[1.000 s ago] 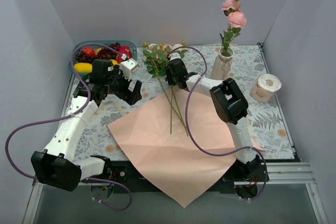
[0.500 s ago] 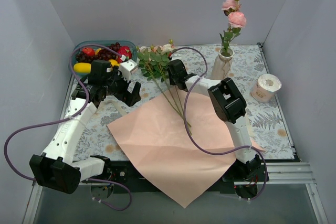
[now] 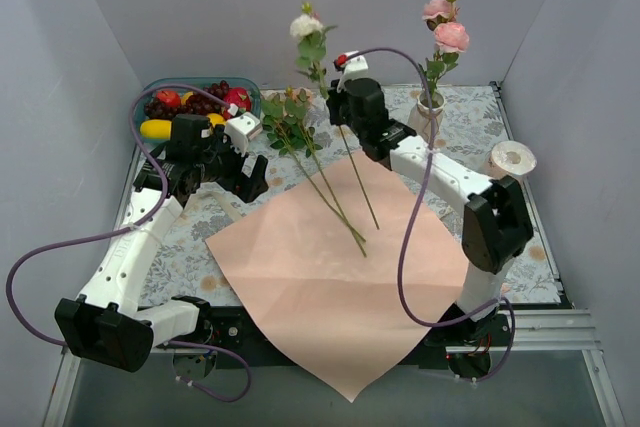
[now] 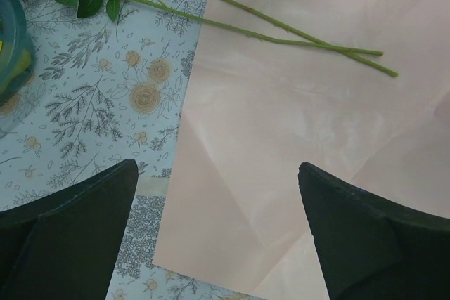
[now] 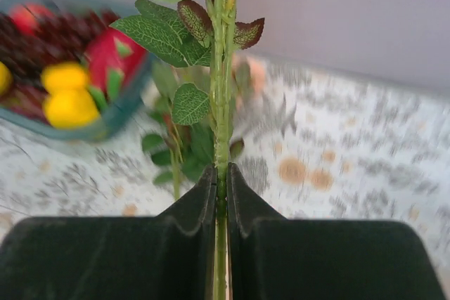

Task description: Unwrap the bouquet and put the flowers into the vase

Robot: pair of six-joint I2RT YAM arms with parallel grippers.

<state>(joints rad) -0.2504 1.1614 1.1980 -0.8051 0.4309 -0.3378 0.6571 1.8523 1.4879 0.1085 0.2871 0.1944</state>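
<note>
between the right jaws, a rose stem [image 5: 221, 138] clamped upright, left jaws spread wide above paper [image 4: 295, 124]

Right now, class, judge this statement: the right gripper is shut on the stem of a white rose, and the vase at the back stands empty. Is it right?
Not quite. The vase is not empty: pink roses already stand in it, as the top external view shows. The right gripper is indeed shut on the stem of the white rose.
</note>
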